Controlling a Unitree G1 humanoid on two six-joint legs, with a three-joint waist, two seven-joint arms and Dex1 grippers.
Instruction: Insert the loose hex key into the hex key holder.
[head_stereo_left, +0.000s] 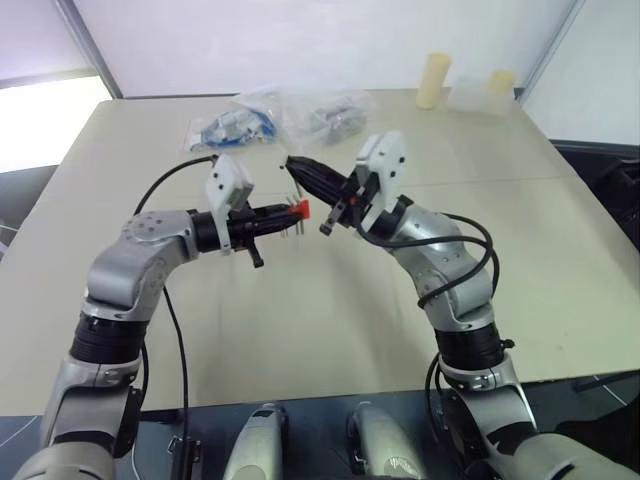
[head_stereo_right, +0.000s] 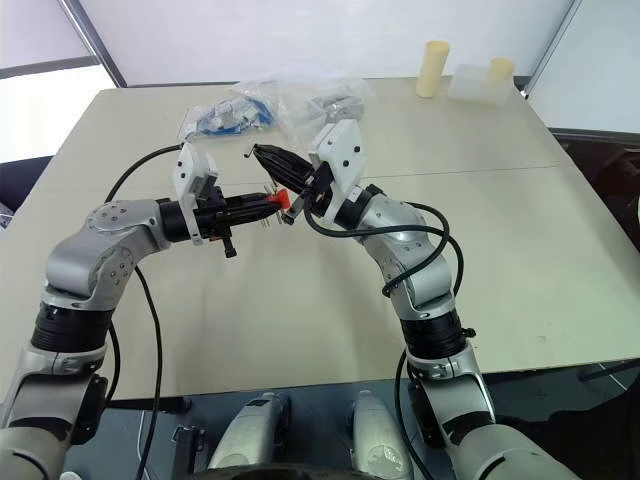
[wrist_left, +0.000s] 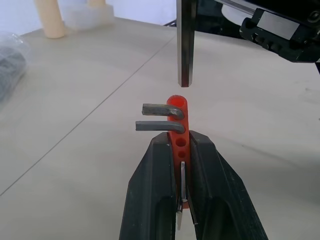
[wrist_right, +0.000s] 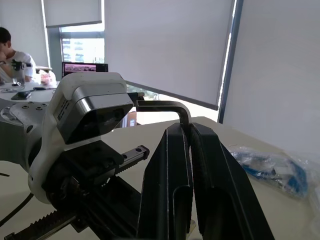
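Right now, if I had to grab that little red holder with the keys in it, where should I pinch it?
Probably by its lower end, pinching the two flat sides, as the left gripper does. That leaves the hex key holder's hole face clear, with the two keys sticking out sideways, so the loose hex key held by the right gripper can come in.

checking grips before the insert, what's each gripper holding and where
Left gripper clamps the holder by its lower end. Right gripper pinches the hex key just below its bend.
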